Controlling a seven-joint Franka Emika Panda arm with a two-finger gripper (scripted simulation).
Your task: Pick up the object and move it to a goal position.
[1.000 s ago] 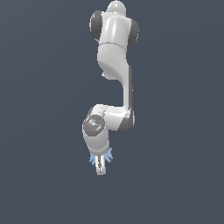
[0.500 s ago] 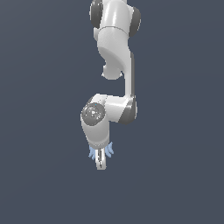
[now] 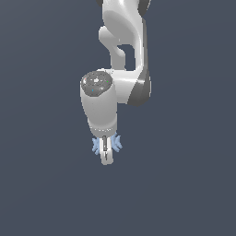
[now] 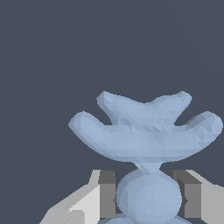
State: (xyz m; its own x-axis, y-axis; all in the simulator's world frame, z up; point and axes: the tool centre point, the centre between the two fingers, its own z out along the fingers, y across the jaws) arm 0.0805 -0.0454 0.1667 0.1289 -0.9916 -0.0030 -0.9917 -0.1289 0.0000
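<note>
The object (image 4: 144,127) is a small pale blue piece with a round centre knob and curved flanges. In the wrist view its knob sits between my gripper's (image 4: 148,199) two dark pads (image 4: 106,192), which press on it from both sides. In the exterior view the object (image 3: 96,145) shows as pale blue flanges sticking out on either side of the gripper (image 3: 107,156), which hangs straight down from the white arm and is shut on the piece.
Only a plain dark grey-blue ground (image 3: 184,184) surrounds the arm in both views. The white arm's links (image 3: 122,55) rise toward the exterior view's top edge.
The arm has come toward the camera and shifted slightly toward the exterior view's top, carrying the object with it. The gripper stays shut on the piece.
</note>
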